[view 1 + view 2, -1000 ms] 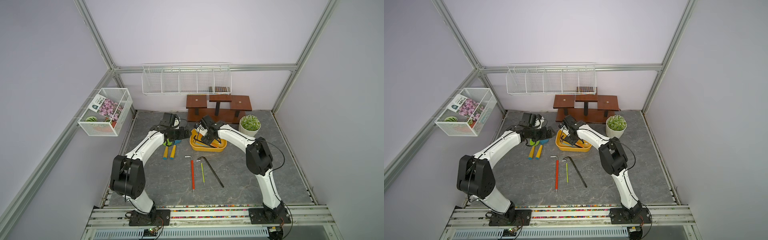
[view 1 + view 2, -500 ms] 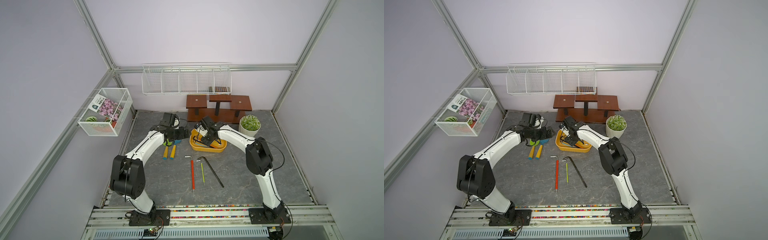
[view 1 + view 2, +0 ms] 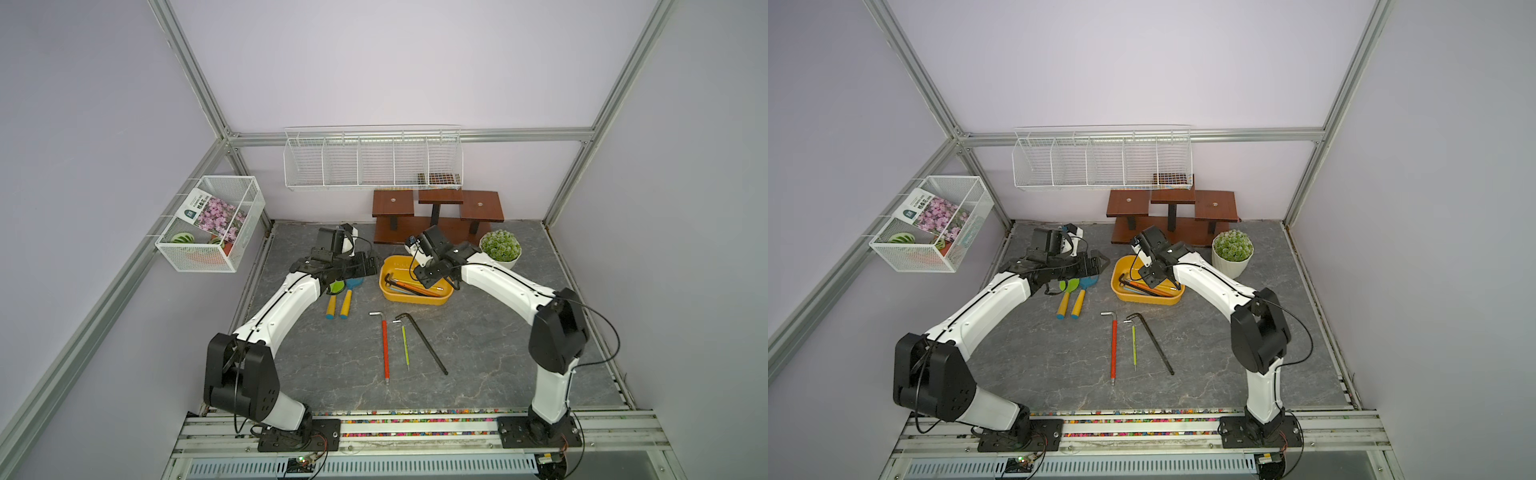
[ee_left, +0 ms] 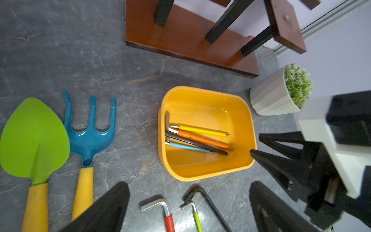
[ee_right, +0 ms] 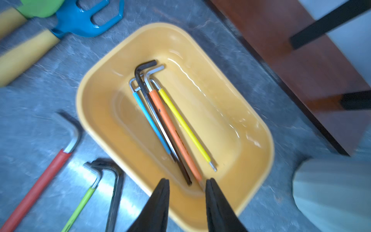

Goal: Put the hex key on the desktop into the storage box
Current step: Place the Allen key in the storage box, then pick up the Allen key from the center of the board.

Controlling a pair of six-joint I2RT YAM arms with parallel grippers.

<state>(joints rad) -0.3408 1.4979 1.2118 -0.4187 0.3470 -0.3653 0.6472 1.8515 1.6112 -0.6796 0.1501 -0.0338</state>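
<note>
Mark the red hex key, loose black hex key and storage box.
red hex key (image 3: 385,349): in a top view, red sleeve.
loose black hex key (image 3: 427,344): in a top view, long shank.
storage box (image 4: 200,91): left wrist view, rim.

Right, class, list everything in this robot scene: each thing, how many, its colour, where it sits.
desktop: 1, dark grey marbled, under everything.
storage box: 1, yellow, mid desktop, before the wooden stand.
boxed hex keys: 4, yellow, orange, black, blue, inside the storage box.
loose hex keys: 3, red, green, black, on the desktop before the box.
trowel: 1, green, yellow handle, beside the box.
hand rake: 1, blue, yellow handle, next to the trowel.
wooden stand: 1, brown, at the back.
potted plant: 1, green in white pot, beside the box.
wire baskets: 2, white, back wall and side wall.
left gripper: 1, black, open, near the hand rake.
right gripper: 1, black, open, over the storage box.
</note>
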